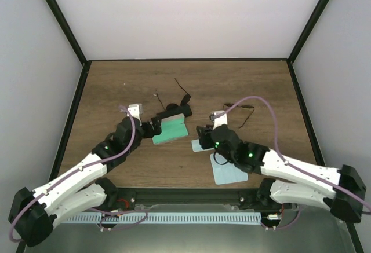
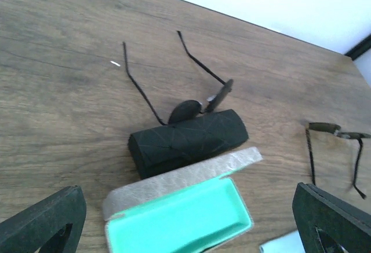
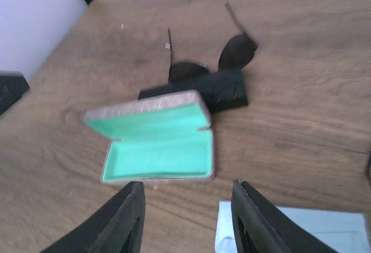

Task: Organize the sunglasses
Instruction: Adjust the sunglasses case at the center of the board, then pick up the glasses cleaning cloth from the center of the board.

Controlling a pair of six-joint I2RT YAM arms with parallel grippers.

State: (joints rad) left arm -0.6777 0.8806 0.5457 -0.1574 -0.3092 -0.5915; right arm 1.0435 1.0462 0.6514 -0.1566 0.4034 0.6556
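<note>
One pair of sunglasses with round dark lenses lies with its arms spread, just behind a black case. It also shows as the sunglasses in the right wrist view. A second pair of sunglasses lies at the middle right of the table. A grey case with a green lining lies open and empty between the arms. My left gripper is wide open at the case's left end, holding nothing. My right gripper is open just short of the case, nothing between its fingers.
A light blue cloth lies under the right arm, and a second one lies by the right gripper. Its corner shows as the cloth. The table has no raised rim.
</note>
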